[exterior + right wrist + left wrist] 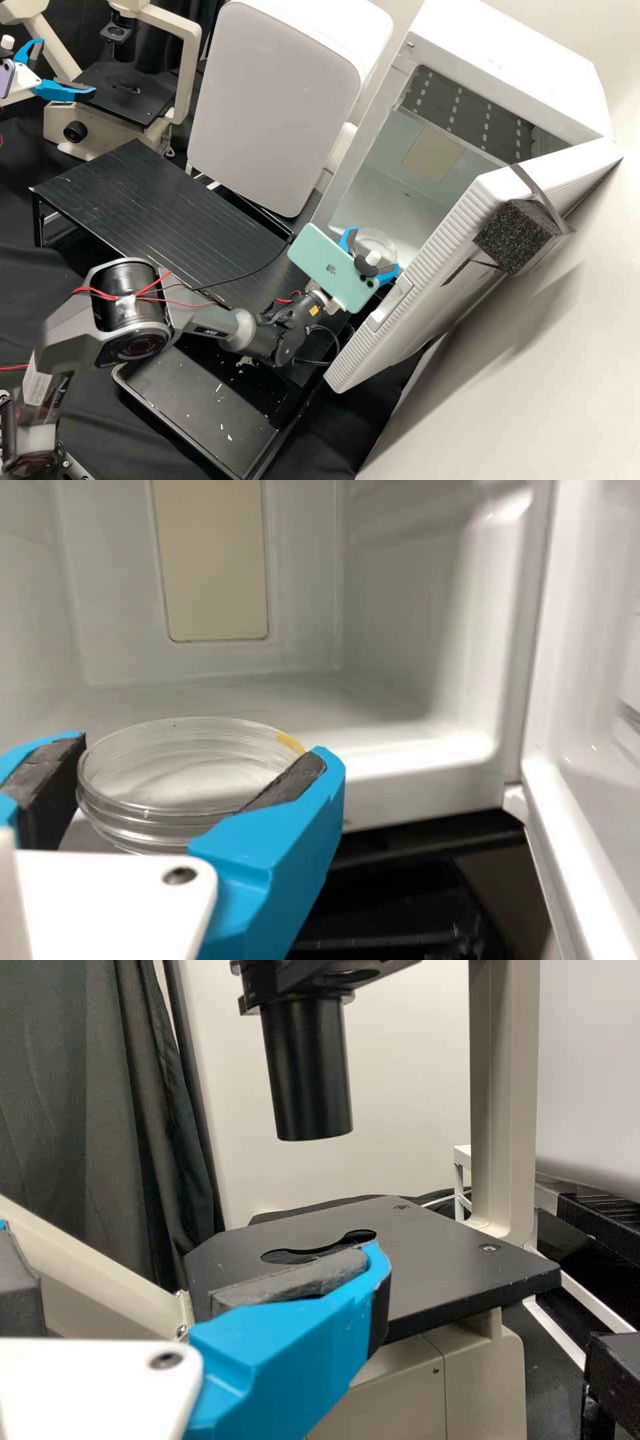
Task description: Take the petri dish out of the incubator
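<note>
The right hand [375,248] holds a round, clear petri dish [150,815] between its two bright blue fingers. The dish is at the open front of a white, box-shaped incubator [507,60], whose ribbed white door [427,303] stands open. The left hand [68,65], its blue fingers spread wide, is at a beige microscope [191,67] with a flat black stage [123,110].

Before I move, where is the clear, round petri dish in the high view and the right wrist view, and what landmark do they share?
High view: petri dish just right of picture centre, at the mouth of the white incubator.
Right wrist view: petri dish between the right gripper's blue fingers.
Shared landmark: cream rectangular panel on the incubator's inner wall.
</note>
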Motion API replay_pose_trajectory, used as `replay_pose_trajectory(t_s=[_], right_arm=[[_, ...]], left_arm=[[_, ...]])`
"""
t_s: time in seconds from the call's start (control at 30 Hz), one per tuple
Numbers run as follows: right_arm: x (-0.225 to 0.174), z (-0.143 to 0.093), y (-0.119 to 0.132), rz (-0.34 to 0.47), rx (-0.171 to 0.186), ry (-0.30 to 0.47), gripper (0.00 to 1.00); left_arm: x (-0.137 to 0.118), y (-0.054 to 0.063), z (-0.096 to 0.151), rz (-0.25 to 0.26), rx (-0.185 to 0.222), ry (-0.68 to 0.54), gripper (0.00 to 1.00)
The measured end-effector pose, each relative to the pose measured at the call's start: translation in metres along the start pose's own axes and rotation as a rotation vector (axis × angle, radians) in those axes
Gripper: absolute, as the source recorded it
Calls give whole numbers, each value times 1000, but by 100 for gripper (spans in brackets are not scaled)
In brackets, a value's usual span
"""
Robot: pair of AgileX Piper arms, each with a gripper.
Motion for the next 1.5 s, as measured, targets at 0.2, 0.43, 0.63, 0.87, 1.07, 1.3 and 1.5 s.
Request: replay_pose_trajectory(t_s=[0.2, 0.43, 0.63, 0.87, 1.07, 1.3, 1.5], right_arm=[[-47, -11, -15, 18, 56, 95, 0], [-107, -35, -48, -37, 46, 94, 0], [-154, -61, -86, -155, 3, 139, 0], [-195, -82, -113, -228, -55, 215, 0], [-201, -86, -124, -270, -71, 245, 0], [-192, -80, -146, -364, -107, 247, 0], [-184, -71, -152, -386, -98, 226, 0]], left_arm=[[0, 0, 0, 0, 0, 0, 100], [0, 0, 0, 0, 0, 0, 100], [0, 0, 0, 0, 0, 0, 100], [0, 0, 0, 0, 0, 0, 100], [0, 0, 0, 0, 0, 0, 100], [0, 0, 0, 0, 0, 0, 100], [0, 0, 0, 0, 0, 0, 100]])
